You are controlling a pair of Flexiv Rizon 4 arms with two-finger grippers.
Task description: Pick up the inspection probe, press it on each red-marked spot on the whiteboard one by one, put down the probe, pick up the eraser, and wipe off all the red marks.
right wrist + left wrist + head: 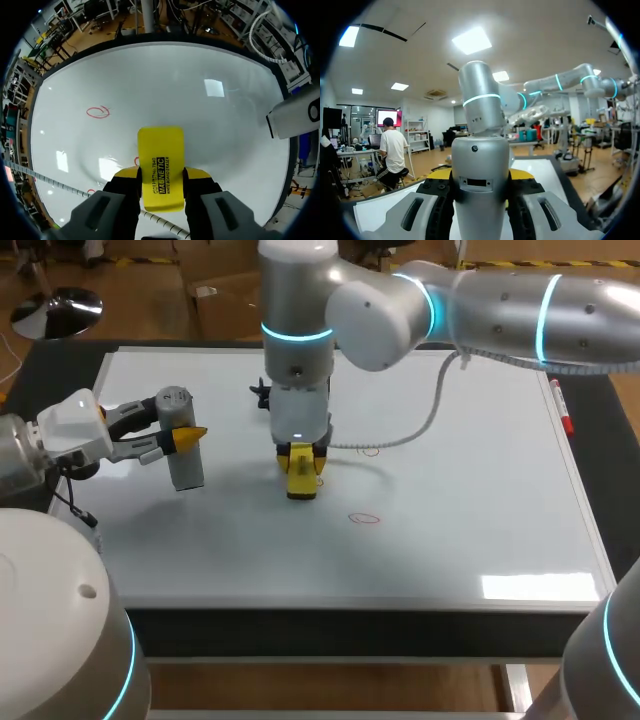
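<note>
The grey cylindrical inspection probe stands upright above the whiteboard's left part, with my left gripper shut on it. In the left wrist view the probe fills the gap between the fingers of that gripper. My right gripper, reaching past the middle, is shut on the yellow eraser, whose end is down at the board. In the right wrist view the eraser sits in the gripper, with a red mark ahead and another at its edge. Red marks show near the eraser.
A red marker pen lies at the whiteboard's right edge. A small black part sticks out from my right gripper. A white cable hangs from the right arm over the board.
</note>
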